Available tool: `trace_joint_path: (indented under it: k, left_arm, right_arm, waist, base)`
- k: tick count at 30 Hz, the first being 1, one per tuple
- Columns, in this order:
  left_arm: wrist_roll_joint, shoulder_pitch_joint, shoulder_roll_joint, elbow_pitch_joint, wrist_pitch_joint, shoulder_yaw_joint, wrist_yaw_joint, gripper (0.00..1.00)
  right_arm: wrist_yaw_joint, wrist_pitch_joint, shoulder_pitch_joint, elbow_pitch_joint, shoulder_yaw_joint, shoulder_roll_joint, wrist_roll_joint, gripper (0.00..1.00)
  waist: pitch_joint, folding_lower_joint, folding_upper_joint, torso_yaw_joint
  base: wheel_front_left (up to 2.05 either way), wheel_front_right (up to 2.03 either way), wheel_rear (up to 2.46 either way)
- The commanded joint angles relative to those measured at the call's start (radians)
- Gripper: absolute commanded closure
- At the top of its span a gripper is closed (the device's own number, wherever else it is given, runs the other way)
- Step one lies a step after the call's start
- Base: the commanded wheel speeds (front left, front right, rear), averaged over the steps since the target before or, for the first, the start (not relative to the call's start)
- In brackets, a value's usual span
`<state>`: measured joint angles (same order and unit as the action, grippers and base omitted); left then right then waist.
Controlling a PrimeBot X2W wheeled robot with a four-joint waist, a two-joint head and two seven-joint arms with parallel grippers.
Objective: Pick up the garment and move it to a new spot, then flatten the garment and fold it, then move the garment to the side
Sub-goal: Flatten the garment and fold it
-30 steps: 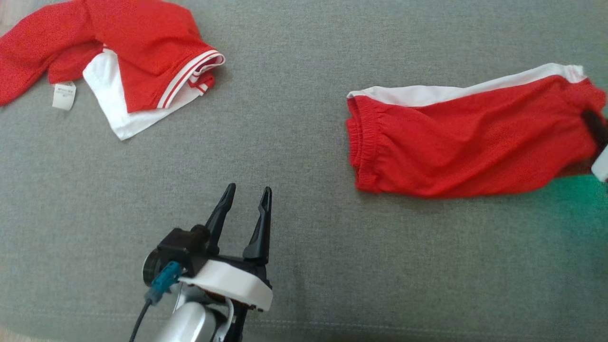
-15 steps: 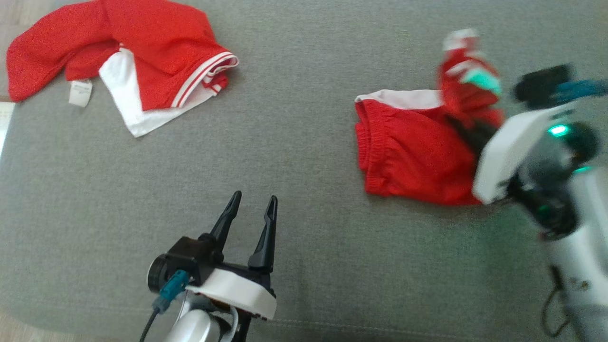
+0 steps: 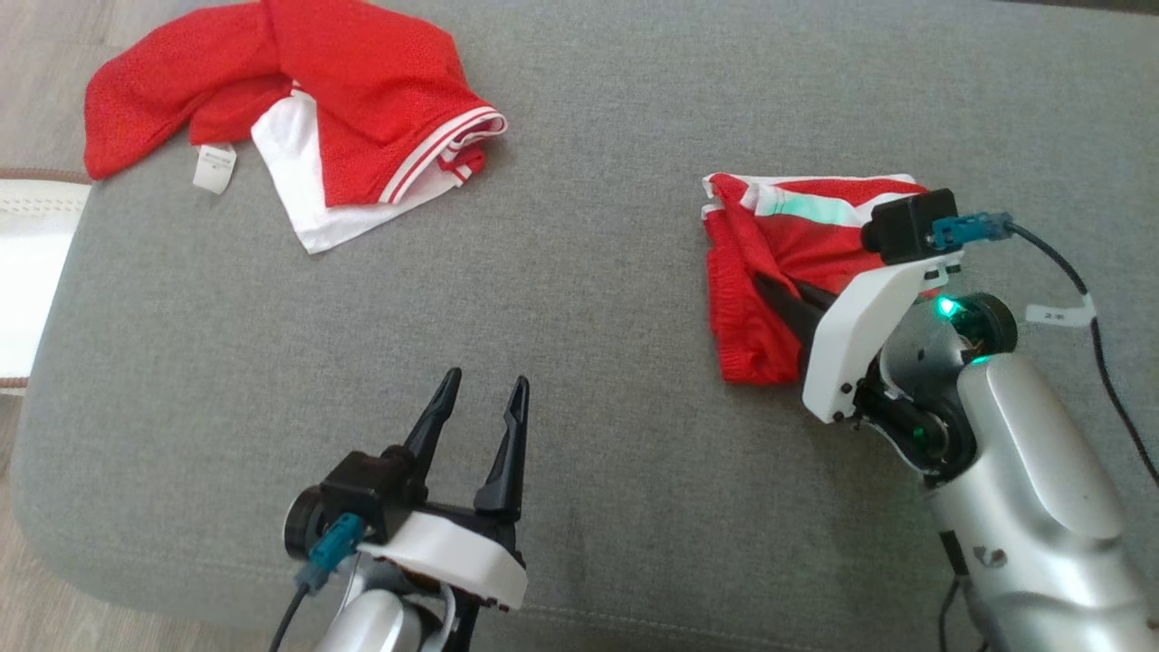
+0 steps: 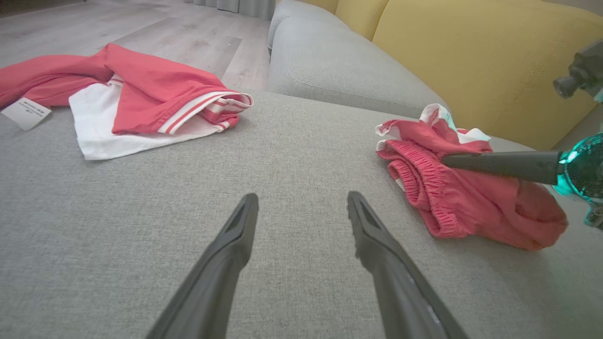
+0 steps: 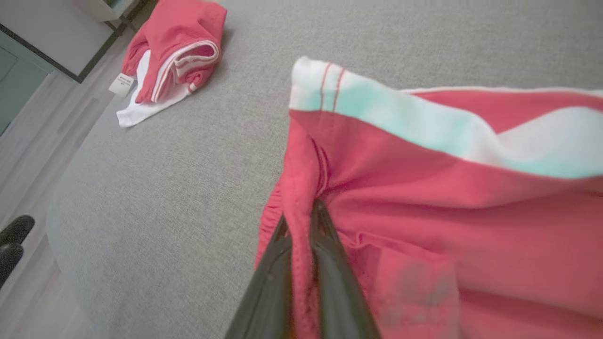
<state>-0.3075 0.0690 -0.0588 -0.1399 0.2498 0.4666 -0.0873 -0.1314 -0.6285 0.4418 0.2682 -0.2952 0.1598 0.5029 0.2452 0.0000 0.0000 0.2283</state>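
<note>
The garment, red shorts with a white side stripe, lies bunched and doubled over on the right of the grey sofa seat. My right gripper is shut on a red fold of it, holding that edge over the elastic waistband end; the wrist view shows the cloth pinched between the closed fingers. In the left wrist view the garment sits at the right with the right gripper's finger lying across it. My left gripper stands open above bare cushion, well to the garment's left, its fingers apart and holding nothing.
A second red and white garment lies crumpled at the seat's far left corner. The cushion's left edge drops to a wood floor, where a white object sits. A yellow backrest rises behind the seat.
The right gripper has carried the garment's far end leftward over the waistband half, doubling the shorts. The head camera has shifted. The left gripper has stayed open and still.
</note>
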Motion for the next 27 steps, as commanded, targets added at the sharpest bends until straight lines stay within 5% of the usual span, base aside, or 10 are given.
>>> trace_joint_path:
  k: [1, 2, 3, 4, 16, 27]
  left_arm:
    - [0.008, 0.014, 0.004, 0.025, 0.012, -0.040, 0.001, 0.00]
    - [0.008, 0.012, 0.005, 0.024, 0.012, -0.040, 0.002, 0.00]
    - [0.008, 0.009, 0.006, 0.022, 0.012, -0.039, 0.002, 0.00]
    - [0.008, 0.007, 0.006, 0.021, 0.012, -0.039, 0.002, 0.00]
    - [0.025, -0.012, 0.008, -0.004, 0.012, -0.095, 0.009, 0.00]
    - [0.074, -0.083, 0.008, 0.050, 0.012, -0.200, 0.018, 0.00]
  right_arm:
    - [0.001, 0.017, 0.040, -0.035, -0.007, -0.022, -0.009, 1.00]
    - [0.001, 0.029, 0.042, -0.030, -0.004, -0.031, -0.012, 0.84]
    - [0.001, 0.039, 0.043, -0.025, -0.007, -0.040, -0.013, 0.53]
    - [0.001, 0.046, 0.042, -0.021, -0.015, -0.047, -0.009, 0.00]
    - [0.001, 0.218, -0.040, -0.025, -0.082, -0.100, 0.085, 0.00]
    - [0.001, 0.522, -0.204, -0.113, 0.046, 0.041, -0.112, 0.00]
  waist:
    - [-0.003, 0.0000, 0.0000, 0.000]
    - [-0.006, 0.0000, 0.0000, -0.001]
    - [-0.009, 0.0000, 0.0000, -0.002]
    - [-0.013, 0.0000, 0.0000, -0.005]
    - [-0.089, 0.0000, 0.0000, -0.071]
    - [-0.177, 0.0000, 0.0000, -0.130]
  base:
    - [0.00, 0.00, 0.00]
    - [0.00, 0.00, 0.00]
    - [0.00, 0.00, 0.00]
    - [0.00, 0.00, 0.00]
    - [0.00, 0.00, 0.00]
    - [0.00, 0.00, 0.00]
